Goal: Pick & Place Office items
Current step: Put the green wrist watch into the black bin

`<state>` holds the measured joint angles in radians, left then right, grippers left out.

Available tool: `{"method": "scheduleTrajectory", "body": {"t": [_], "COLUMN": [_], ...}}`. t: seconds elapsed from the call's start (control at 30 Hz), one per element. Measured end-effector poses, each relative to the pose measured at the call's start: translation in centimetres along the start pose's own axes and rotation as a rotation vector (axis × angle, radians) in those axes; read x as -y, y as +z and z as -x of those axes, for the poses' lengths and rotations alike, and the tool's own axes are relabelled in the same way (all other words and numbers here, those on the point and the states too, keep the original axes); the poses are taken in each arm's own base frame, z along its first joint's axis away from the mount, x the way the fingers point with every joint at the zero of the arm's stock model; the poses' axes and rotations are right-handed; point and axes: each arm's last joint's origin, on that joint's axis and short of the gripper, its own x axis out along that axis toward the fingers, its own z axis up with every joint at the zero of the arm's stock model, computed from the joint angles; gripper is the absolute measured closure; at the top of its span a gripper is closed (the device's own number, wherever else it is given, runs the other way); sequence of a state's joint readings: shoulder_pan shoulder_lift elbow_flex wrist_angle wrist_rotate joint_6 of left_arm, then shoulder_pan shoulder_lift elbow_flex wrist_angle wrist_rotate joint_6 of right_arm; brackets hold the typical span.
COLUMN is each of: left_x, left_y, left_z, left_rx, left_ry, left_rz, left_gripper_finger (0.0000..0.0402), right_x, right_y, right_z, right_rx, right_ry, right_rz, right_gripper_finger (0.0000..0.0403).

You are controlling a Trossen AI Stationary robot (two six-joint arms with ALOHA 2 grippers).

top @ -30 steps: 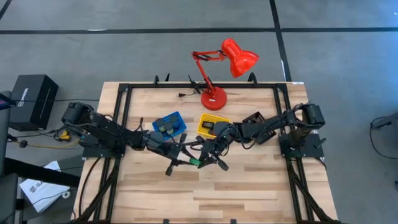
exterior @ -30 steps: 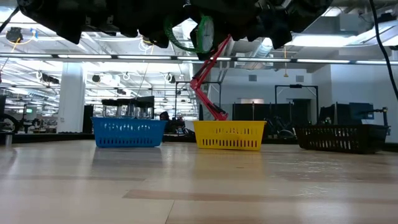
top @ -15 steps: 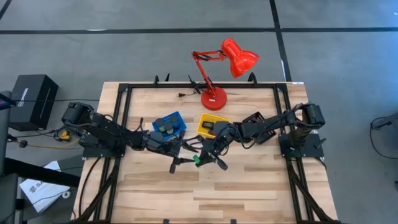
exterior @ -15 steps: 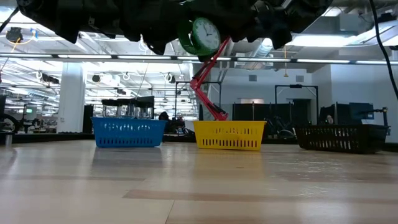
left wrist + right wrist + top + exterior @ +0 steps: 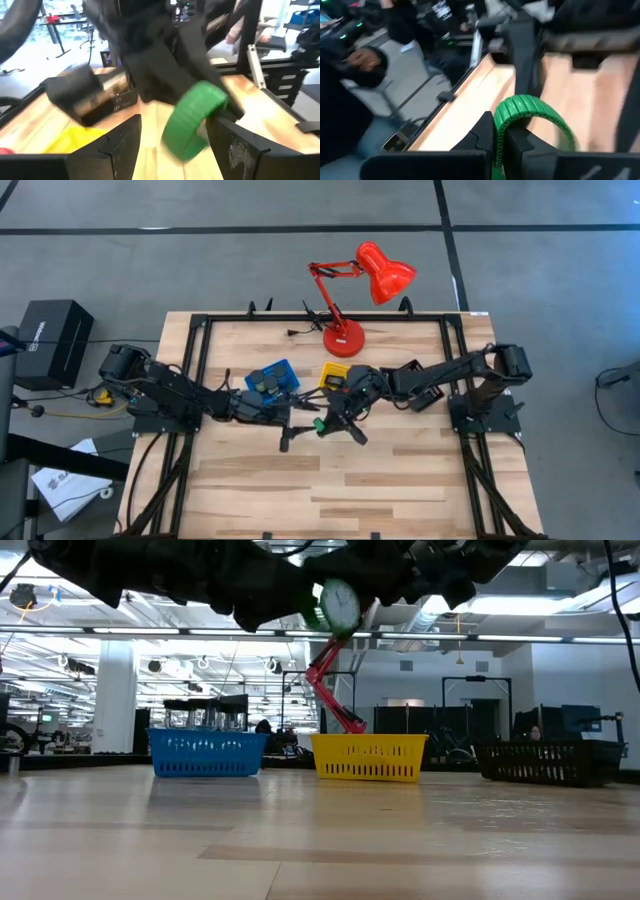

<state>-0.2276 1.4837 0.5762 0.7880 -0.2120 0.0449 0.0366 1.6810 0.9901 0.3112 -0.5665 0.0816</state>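
My right gripper [image 5: 500, 142] fingers clamp the green-rimmed clock [image 5: 338, 606] in the air above mid-table [image 5: 400, 480]; my left gripper [image 5: 172, 145] fingers stand open just beside it.

No legible text anywhere. White lettering on the black box [image 5: 52, 338] beside my worktop [image 5: 400, 480] is too small to read.
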Motion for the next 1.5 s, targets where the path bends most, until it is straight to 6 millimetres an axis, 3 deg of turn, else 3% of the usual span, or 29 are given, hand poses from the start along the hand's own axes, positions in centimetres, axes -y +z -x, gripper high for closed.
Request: {"method": "scheduleTrajectory", "body": {"t": [0.33,0.6,0.8,1.0,1.27,1.5], "left_x": [0.0,0.0,0.0,0.0,0.0,0.0], "left_y": [-0.1,-0.1,-0.1,-0.1,-0.2,-0.2], "left_z": [0.0,0.0,0.0,0.0,0.0,0.0], "left_rx": [-0.006,-0.007,-0.008,-0.01,-0.014,-0.015], "left_ry": [0.006,0.008,0.009,0.009,0.009,0.01], "left_rz": [0.003,0.006,0.007,0.006,0.006,0.006], "left_gripper_finger": [0.0204,0.0215,0.0215,0.0216,0.022,0.0221], "right_x": [-0.4,-1.7,-3.4,-5.6,-8.7,-10.1], "right_y": [0.8,1.4,1.1,1.2,1.5,0.8], "right_z": [0.9,3.3,6.5,10.3,15.0,17.0], "right_rx": [-0.001,-0.081,-0.239,-0.327,-0.302,-0.287], "right_ry": [-0.11,-0.179,-0.31,-0.637,-0.803,-0.981], "right_rz": [-0.002,-0.047,-0.118,-0.152,-0.222,-0.295], "right_gripper_finger": [0.0397,0.0391,0.0398,0.039,0.0397,0.0386]}}
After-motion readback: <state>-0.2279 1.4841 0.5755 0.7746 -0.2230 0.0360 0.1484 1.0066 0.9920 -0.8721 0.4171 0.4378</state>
